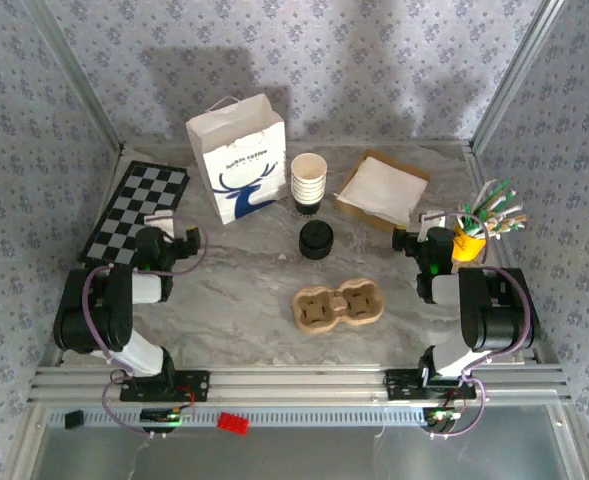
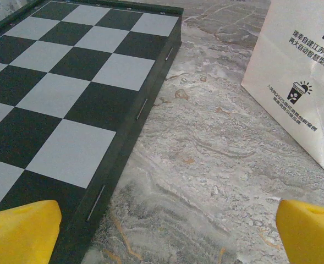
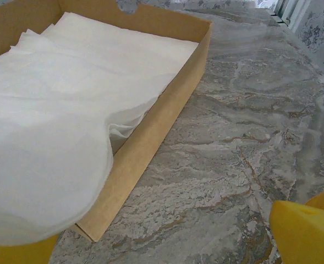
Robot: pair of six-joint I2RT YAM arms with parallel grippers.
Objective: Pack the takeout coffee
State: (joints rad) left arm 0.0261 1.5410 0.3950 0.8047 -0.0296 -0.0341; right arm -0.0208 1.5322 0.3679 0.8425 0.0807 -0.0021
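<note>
- At the table's (image 1: 244, 270) middle, the pulp cup carrier (image 1: 338, 305) lies flat, a stack of black lids (image 1: 316, 240) behind it, stacked paper cups (image 1: 309, 182) beside the white coffee bag (image 1: 236, 155).
- Left gripper (image 2: 164, 234), fingers spread wide, hangs beside the chessboard (image 2: 57, 82).
- Right gripper (image 3: 162, 242), equally spread, faces the napkin box (image 3: 150, 132).
</note>
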